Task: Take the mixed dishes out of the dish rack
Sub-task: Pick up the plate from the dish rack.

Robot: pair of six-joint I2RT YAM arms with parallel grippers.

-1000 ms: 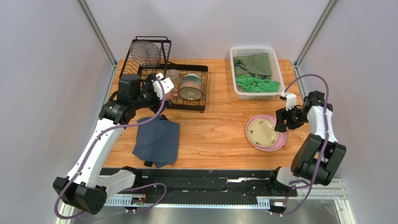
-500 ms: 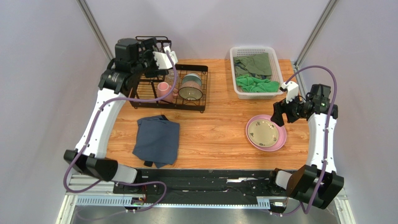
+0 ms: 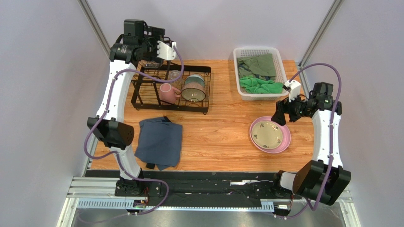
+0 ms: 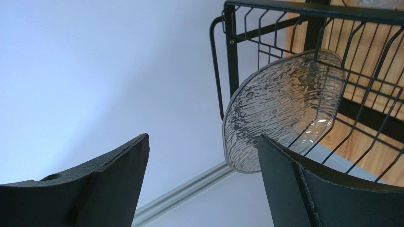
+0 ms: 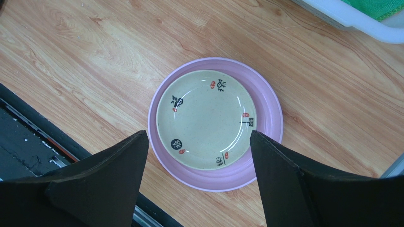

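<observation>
The black wire dish rack point(image 3: 142, 90) stands at the back left. On its lower tray are a pink mug point(image 3: 168, 93), a brown bowl with teal behind it and a clear glass point(image 3: 175, 74). My left gripper point(image 3: 152, 56) is raised at the upper shelf, open and empty point(image 4: 203, 138). In the left wrist view a clear textured glass dish point(image 4: 284, 106) leans in the upper shelf's wires point(image 4: 265, 28), just beyond my right fingertip. The cream plate point(image 3: 265, 132) lies stacked on the pink plate point(image 3: 282, 143) on the table. My right gripper point(image 3: 280, 115) hovers open above them point(image 5: 198, 134).
A folded blue-grey cloth point(image 3: 160, 142) lies near the front left. A white plastic basket point(image 3: 258, 49) of green cloths point(image 3: 260, 85) stands at the back right, just behind my right gripper. Grey walls close in both sides.
My left arm has swung up from the lower tray to the upper shelf, uncovering the pink mug. My right gripper has risen a little above the stacked plates.
</observation>
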